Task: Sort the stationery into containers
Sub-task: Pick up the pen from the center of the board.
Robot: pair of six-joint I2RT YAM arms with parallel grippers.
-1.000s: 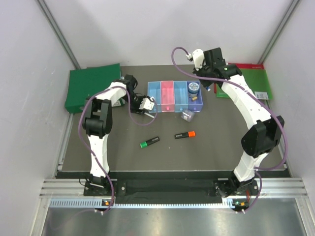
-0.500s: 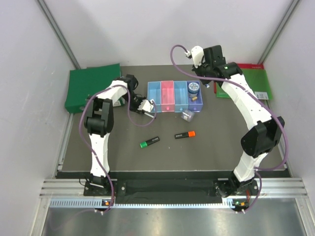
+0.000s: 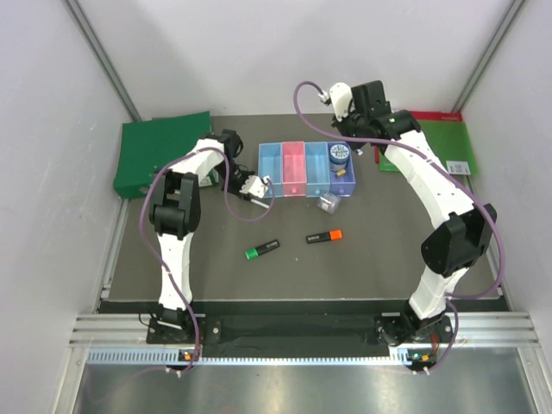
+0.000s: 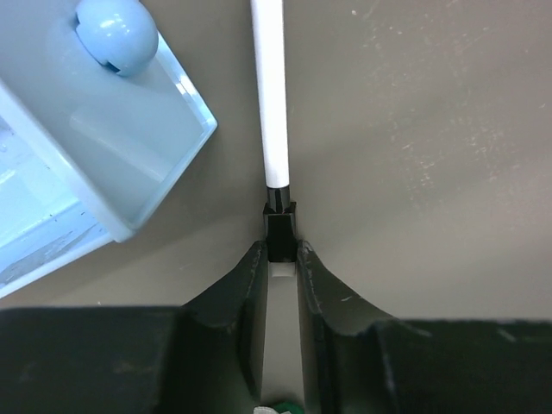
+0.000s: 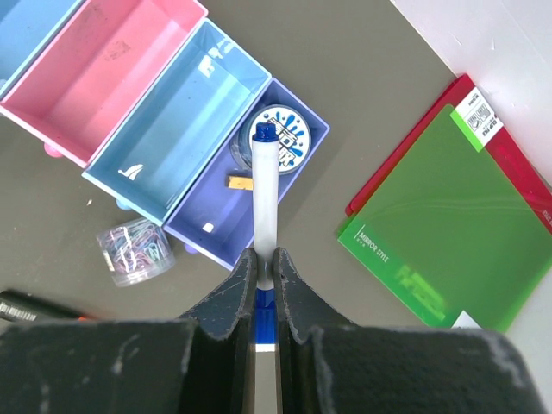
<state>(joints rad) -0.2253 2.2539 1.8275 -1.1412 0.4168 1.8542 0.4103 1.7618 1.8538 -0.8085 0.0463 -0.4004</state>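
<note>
Just past the metal rail [image 3: 483, 329] at the table's near edge, a green-capped highlighter [image 3: 262, 250] and an orange-capped highlighter [image 3: 324, 235] lie apart on the dark grey mat [image 3: 388, 250]. The mat is scuffed with pale specks. A little further in, a clear clip box [image 3: 328, 203] full of coloured clips sits just in front of the row of four trays [image 3: 294, 164].

To the left of the row, the left gripper [image 4: 280, 250] is pinched tight on the black end of the black-white marker [image 4: 269, 103]. Its white barrel runs out past the corner of the end light blue tray [image 4: 129, 155].

The purple tray [image 5: 216, 220] holds a round tin [image 5: 289, 142] with a blue splash print on its lid, and a tan block [image 5: 239, 181] beside it. The right gripper [image 5: 263, 259] hangs over it, jaws clamped narrow on the blue-white pen [image 5: 265, 190].

Beyond, on the right, a green folder [image 5: 431, 233] lies on a red-edged board [image 5: 414, 138]. Its small white lettering seems to read "MIRROR STYLE", and a barcode sticker [image 5: 477, 118] marks one corner. A second green folder [image 3: 164, 151] lies far left. Plain white walls [image 3: 259, 52] close in the table.
</note>
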